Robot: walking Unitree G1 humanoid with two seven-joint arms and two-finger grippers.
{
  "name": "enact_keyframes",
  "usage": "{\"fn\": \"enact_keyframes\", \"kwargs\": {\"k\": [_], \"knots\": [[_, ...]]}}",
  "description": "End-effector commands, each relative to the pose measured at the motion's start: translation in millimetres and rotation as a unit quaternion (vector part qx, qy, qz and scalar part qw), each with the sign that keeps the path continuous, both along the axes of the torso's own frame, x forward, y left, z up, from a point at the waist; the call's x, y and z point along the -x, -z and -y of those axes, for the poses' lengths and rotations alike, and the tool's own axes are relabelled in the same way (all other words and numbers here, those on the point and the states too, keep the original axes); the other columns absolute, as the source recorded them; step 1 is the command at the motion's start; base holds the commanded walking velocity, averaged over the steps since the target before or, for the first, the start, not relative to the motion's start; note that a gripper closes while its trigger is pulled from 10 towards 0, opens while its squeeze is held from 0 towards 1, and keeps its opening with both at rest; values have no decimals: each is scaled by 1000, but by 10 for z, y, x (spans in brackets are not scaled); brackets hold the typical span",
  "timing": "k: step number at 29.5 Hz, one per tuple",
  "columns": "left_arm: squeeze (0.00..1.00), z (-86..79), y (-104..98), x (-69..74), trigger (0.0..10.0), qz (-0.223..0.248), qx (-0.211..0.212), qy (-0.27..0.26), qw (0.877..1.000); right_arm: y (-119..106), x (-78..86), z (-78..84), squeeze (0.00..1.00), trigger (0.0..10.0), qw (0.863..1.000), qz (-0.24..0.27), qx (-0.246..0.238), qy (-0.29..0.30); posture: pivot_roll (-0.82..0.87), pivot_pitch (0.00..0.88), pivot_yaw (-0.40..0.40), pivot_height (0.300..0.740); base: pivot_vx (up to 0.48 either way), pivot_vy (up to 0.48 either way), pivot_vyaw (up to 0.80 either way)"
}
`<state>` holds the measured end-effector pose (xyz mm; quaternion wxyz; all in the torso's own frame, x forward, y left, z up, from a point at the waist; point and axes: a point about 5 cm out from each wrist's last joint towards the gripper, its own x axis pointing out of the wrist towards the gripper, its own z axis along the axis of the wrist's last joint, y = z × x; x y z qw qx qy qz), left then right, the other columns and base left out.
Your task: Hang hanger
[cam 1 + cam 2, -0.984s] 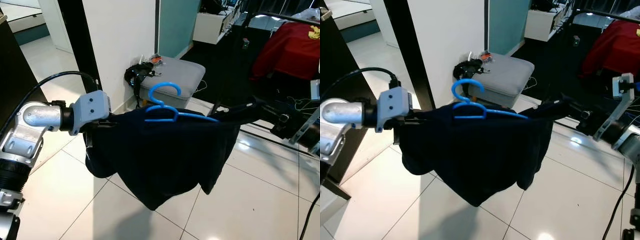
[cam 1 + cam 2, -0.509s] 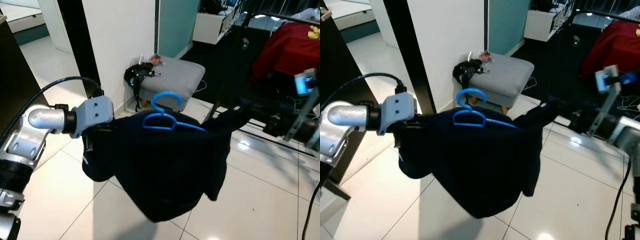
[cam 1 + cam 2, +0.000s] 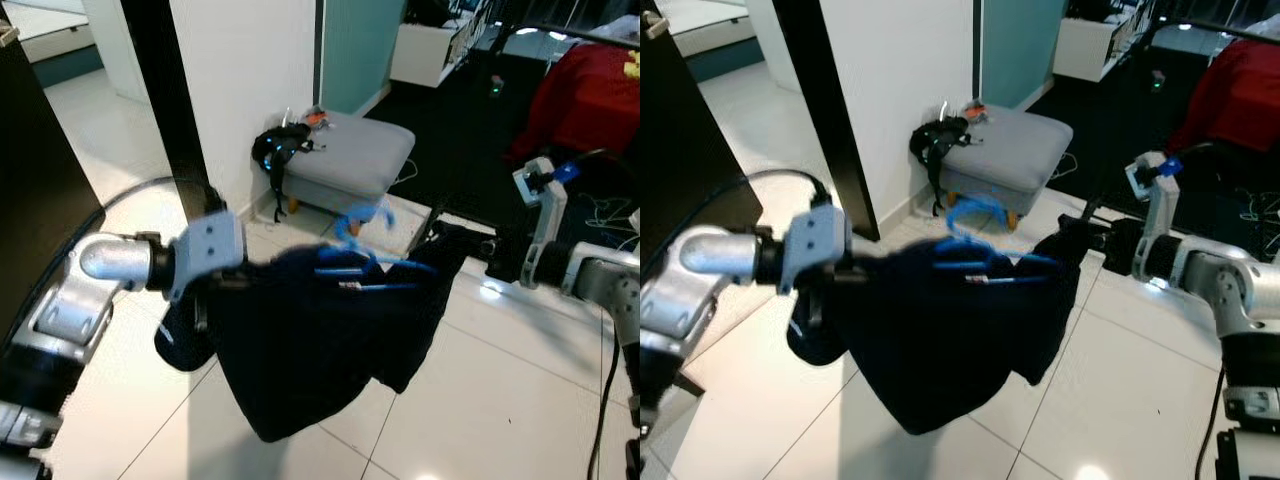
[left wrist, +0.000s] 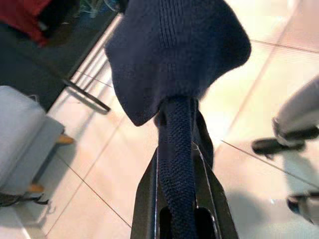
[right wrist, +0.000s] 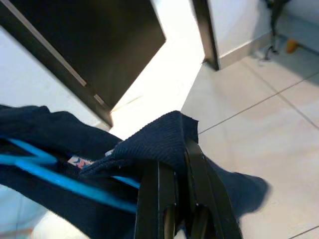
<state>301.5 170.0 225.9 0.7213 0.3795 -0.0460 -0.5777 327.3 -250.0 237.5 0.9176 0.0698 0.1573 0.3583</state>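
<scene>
A dark navy knitted garment (image 3: 310,350) hangs between my two arms above the tiled floor, with a blue plastic hanger (image 3: 362,252) lying blurred on its top edge. My left gripper (image 4: 177,199) is shut on a fold of the garment at its left end. My right gripper (image 5: 175,199) is shut on the garment's right end, close to the hanger's blue bar (image 5: 60,180). In the eye views the left wrist (image 3: 205,255) and the right wrist (image 3: 540,235) stand at about the same height.
A grey padded stool (image 3: 350,160) with a black cable bundle (image 3: 275,150) stands behind the garment by a white wall. A black rack with a red cloth (image 3: 585,100) is at the back right. A dark cabinet (image 3: 40,200) stands at the left.
Both arms have drawn closer together, so the garment sags narrower and lower. The hanger has shifted right and is blurred. The right wrist has swung into fuller view.
</scene>
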Motion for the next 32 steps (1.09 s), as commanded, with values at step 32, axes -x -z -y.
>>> {"fn": "enact_keyframes", "kwargs": {"k": [32], "knots": [[0,-163,-41,-334,10000,72,-84,-147,983,-444,86,-191,0,0,992,19,32,-117,1,81,-13,740,0,0,0]]}}
